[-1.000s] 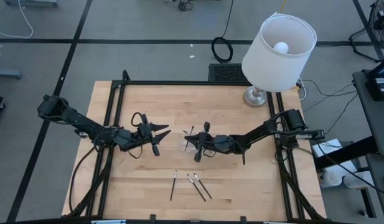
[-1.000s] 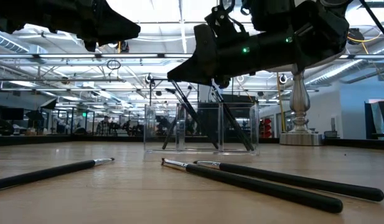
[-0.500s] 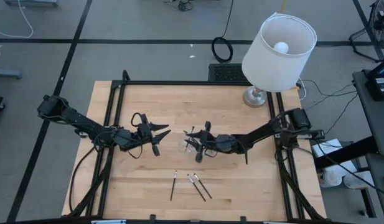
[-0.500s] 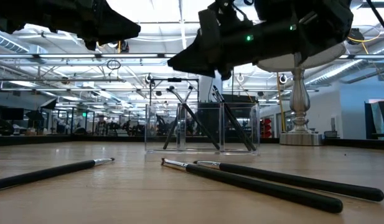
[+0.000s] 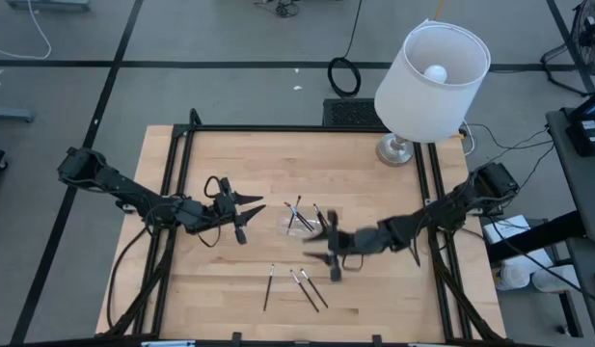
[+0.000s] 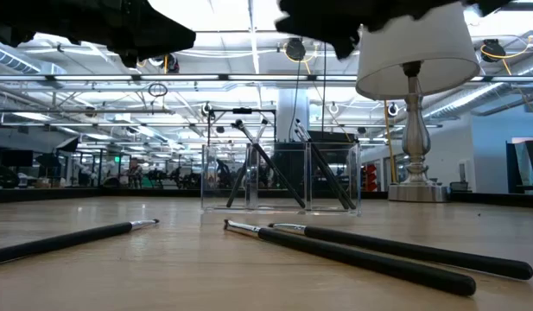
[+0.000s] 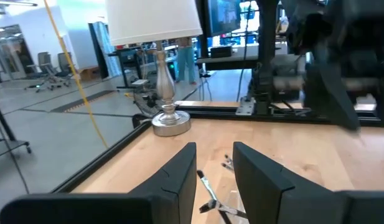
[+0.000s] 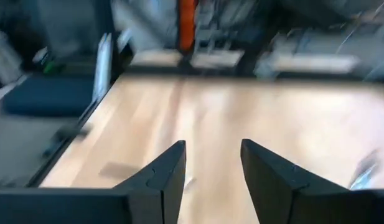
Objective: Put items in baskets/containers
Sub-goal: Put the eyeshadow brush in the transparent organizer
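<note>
Inspection, working from the near edge of the table outward. In the lower centre of the high view, three sticks (image 5: pixel 297 286) lay loose on the table (image 5: pixel 220 299), one apart to the left and two close together beside it. In the low view those same three lay flat across the foreground, none of them touched by either of my grippers.

Above them in the high view, just right of centre, my right gripper (image 5: pixel 333 258) hung over bare wood between the loose sticks and the tray. Its wrist view showed the fingers (image 8: pixel 159 175) parted with nothing between them; that picture was smeared, so I judge the gripper empty rather than state it as certain.

At centre-left, my left gripper (image 5: pixel 243 218) waited level with the tray and apart from it, jaws part open, holding nothing, as its own wrist view showed.

Farther back, at frame centre, the clear tray (image 5: pixel 299 220) stood with several sticks leaning inside it; an exact count could not be made.

Beyond it, at upper right, the lamp (image 5: pixel 430 72) stood clear of the work.

Assessment: the greater part of the job appeared done. Three sticks remained to be lifted and dropped into the tray.
</note>
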Robot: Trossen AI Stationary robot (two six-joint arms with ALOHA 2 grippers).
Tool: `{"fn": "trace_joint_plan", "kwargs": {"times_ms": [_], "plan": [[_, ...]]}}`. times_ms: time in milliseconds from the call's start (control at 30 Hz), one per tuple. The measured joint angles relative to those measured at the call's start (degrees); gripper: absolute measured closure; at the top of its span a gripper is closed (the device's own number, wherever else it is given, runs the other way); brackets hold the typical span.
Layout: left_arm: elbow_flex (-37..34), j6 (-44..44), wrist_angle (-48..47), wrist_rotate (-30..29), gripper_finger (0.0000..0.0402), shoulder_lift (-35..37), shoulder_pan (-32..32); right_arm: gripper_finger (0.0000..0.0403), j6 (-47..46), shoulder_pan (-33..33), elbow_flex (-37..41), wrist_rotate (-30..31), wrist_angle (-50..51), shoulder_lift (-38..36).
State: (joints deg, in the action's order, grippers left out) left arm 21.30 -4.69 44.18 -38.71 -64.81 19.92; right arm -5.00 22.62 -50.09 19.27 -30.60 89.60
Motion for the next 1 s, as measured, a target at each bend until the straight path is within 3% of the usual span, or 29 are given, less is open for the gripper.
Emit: {"fn": "trace_joint_plan", "kwargs": {"times_ms": [167,333,500,600,767,1000], "plan": [[0.0,0.7,1.1,1.0,0.0286,0.0,0.0,0.0264,-7.9,5.7,0.0,2.4,4.7,7.8],[0.0,0.9,1.0,1.0,0.0286,0.0,0.0,0.0264,-10.8,7.2,0.1,6.1,-2.2,15.9],[0.0,0.8,1.1,0.9,0.0286,0.0,0.0,0.0265,-15.1,7.0,0.1,5.4,-2.5,17.9],[0.0,-0.4,1.0,0.9,0.0286,0.0,0.0,0.0260,-17.6,7.0,-1.7,2.8,2.7,17.9],[0.0,-0.4,1.0,0.9,0.0286,0.0,0.0,0.0251,-18.0,8.5,-14.2,4.3,22.3,21.1],[0.0,2.1,0.9,0.9,0.0286,0.0,0.1,0.0250,-15.2,9.0,-33.0,6.5,39.9,27.2]]}}
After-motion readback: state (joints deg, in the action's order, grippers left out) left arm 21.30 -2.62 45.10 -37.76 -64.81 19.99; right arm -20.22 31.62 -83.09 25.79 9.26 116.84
